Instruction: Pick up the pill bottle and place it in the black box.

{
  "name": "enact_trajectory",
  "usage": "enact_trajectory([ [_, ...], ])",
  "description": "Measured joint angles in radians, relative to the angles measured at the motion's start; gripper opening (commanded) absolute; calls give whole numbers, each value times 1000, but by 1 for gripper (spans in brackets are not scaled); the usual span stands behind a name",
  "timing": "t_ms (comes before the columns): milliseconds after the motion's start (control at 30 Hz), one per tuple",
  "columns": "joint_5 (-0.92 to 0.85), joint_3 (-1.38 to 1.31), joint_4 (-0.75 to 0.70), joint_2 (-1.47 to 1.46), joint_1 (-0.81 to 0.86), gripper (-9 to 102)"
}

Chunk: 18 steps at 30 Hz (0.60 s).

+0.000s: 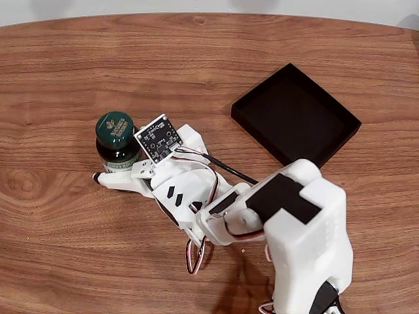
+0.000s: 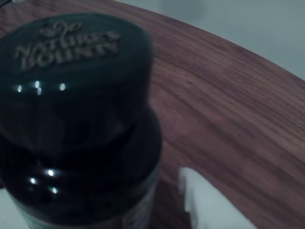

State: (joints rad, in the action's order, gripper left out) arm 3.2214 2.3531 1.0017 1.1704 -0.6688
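The pill bottle (image 1: 115,139) stands upright on the wooden table at the left of the fixed view, its green cap with a white logo facing up. My gripper (image 1: 112,167) is down at the bottle, open. One white finger (image 1: 114,181) lies along the near side of the bottle, and the other is hidden behind the bottle and the camera board. In the wrist view the bottle (image 2: 76,124) looms close on the left, and a white finger (image 2: 205,205) shows to its right with a strip of table between them. The black box (image 1: 296,114) sits open-topped to the upper right.
The wooden table (image 1: 65,248) runs to a curved far edge at the top of the fixed view. My white arm (image 1: 301,235) and its loose cables (image 1: 195,255) cover the lower right, just below the box.
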Motion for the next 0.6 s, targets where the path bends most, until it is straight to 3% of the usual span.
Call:
enact_trajectory([
  [200, -12, -25, 0, -26, 3, 35],
  [600, -29, -29, 51, -41, -3, 17],
])
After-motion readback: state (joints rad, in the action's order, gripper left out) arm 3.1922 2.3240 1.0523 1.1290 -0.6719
